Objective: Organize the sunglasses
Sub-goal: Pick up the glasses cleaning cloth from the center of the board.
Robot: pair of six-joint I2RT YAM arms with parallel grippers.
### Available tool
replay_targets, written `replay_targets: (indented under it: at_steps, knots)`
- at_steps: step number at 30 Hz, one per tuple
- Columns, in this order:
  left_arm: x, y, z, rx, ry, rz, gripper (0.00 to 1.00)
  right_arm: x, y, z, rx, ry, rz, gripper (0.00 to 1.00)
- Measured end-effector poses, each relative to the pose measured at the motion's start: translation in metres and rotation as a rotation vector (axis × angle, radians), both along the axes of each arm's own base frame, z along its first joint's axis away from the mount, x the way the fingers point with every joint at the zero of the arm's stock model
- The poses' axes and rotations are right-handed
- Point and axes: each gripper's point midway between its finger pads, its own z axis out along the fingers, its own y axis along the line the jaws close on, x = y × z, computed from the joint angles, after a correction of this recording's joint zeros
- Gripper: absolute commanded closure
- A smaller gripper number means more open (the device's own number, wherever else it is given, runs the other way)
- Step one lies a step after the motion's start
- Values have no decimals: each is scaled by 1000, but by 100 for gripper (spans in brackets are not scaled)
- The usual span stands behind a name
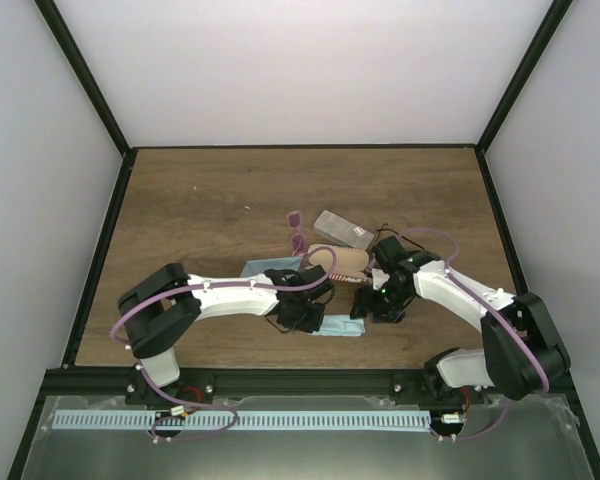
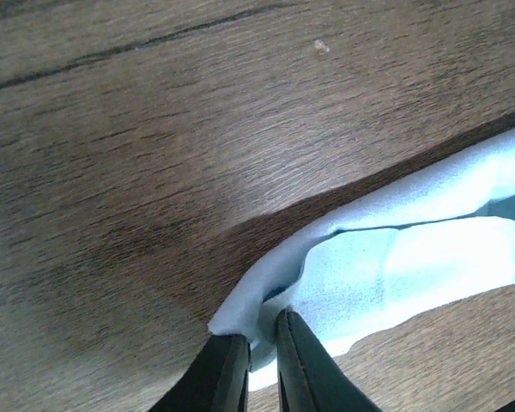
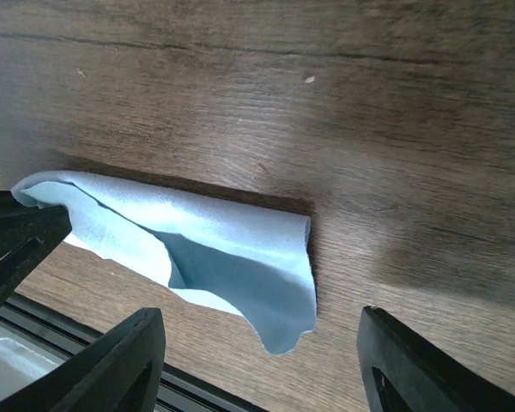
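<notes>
Here, the left gripper (image 2: 259, 343) has its two black fingers (image 2: 219, 378) pinched together on one corner of a light blue soft cloth (image 2: 412, 266). It holds that edge raised off the board while the rest trails away to its right. Opposite it, the right gripper (image 3: 257, 322) hovers over the cloth's other end, its fingers (image 3: 112, 360) spread wide and holding nothing.

This looks like a cloth-tidying step, probably a fold or a shift, ahead of the eyewear itself. The purple-pink tinted sunglasses (image 1: 295, 222) lie well beyond the left gripper, farther out, near a clear grey oblong case (image 1: 342, 230). A thin dark wire shape beyond the right gripper may be a second pair, but it is too small to tell.

Next, the right gripper would need to drop and close on the free corner. The brown wood-grain table (image 1: 200, 200) sits inside plain white walls (image 1: 310, 60) with black frame posts.
</notes>
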Motion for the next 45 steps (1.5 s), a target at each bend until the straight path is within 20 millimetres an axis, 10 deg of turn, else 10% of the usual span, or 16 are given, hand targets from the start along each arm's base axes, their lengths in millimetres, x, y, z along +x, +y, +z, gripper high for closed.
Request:
replay_targets:
  at_steps: [19,35,45]
  knots:
    - [0,-2,-1,8,6,-13,94,-28,19,-18,39,112,94,38]
    - [0,-2,-1,9,4,-19,94,-29,19,-28,-11,128,92,98]
    - [3,1,0,32,-19,-20,95,-17,14,-26,-58,74,72,99]
